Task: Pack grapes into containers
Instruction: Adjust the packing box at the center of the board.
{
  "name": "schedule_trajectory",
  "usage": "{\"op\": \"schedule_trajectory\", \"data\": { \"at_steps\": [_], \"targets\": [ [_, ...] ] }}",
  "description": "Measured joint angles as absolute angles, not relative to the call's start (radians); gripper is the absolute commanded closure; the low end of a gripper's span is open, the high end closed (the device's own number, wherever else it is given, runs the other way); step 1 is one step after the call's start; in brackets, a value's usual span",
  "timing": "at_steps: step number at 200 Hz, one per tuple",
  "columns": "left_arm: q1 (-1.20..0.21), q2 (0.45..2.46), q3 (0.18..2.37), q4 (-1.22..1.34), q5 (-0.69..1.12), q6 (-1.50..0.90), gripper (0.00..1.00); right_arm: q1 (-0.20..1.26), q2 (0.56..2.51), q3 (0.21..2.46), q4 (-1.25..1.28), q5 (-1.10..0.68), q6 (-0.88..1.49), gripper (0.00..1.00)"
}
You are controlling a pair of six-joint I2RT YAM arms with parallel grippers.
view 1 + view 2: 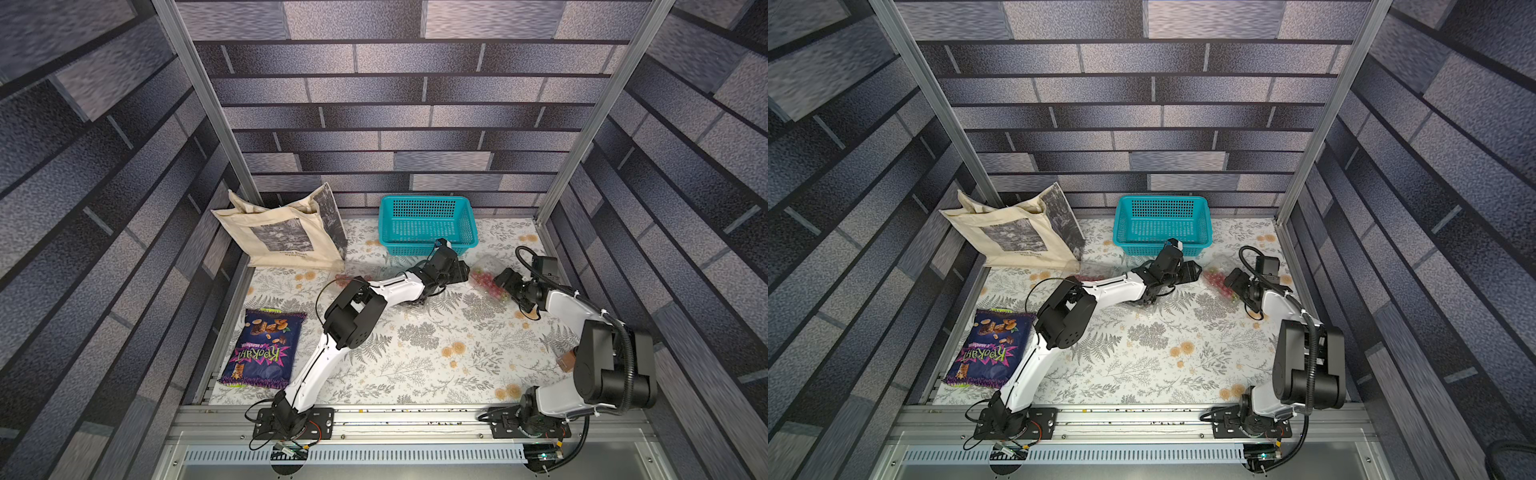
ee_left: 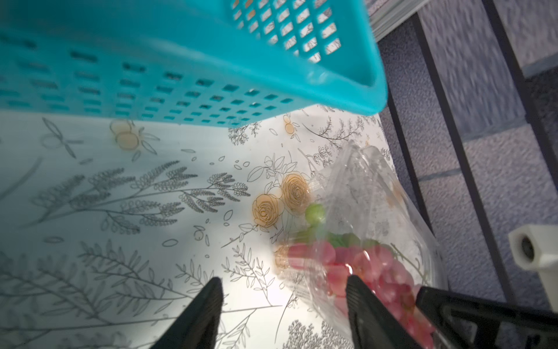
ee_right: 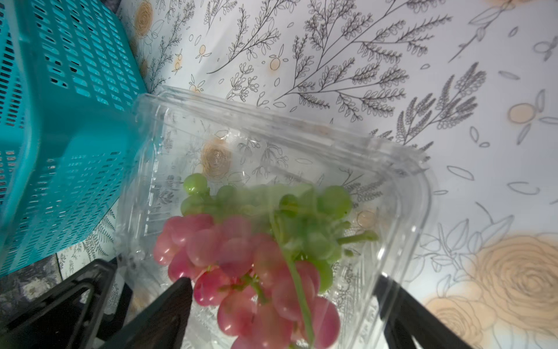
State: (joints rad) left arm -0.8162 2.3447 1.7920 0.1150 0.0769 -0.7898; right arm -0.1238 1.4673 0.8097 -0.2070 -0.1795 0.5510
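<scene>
Nearest, at the lower left of a top view, a purple snack bag (image 1: 264, 349) lies apart from the work. Further up, right of centre, the two arms meet at a clear container (image 3: 407, 187) that stands open. Inside it lie the grapes (image 3: 241, 250), a red-pink bunch with a green one. The right gripper (image 3: 283, 279) is spread wide over that box and grips nothing that I can see. The left gripper (image 2: 283, 278) gapes too, empty, one finger just beside the plastic. So one box looks filled but not yet closed. Left of centre a red bunch (image 1: 345, 279) lies low on the cloth (image 1: 436, 353); whether a second box holds it I cannot tell. Beyond stand the teal basket (image 1: 428, 199) and, to the upper left, the tote bag (image 1: 282, 232).
</scene>
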Motion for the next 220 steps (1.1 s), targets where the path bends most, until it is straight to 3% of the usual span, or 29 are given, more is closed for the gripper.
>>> {"op": "schedule_trajectory", "data": {
  "at_steps": [81,151,220],
  "targets": [
    [-0.812,2.160,1.787,0.080,0.097,-0.698,0.00,-0.125,1.358,0.812,-0.269,-0.207,0.591,0.00],
    [-0.774,1.929,1.564,0.067,0.100,-0.649,0.00,-0.127,1.511,0.899,-0.293,-0.208,0.597,0.01],
    [-0.774,1.912,1.478,0.066,0.132,-0.651,0.00,-0.134,1.697,1.135,-0.317,-0.200,0.574,0.02]
  ]
}}
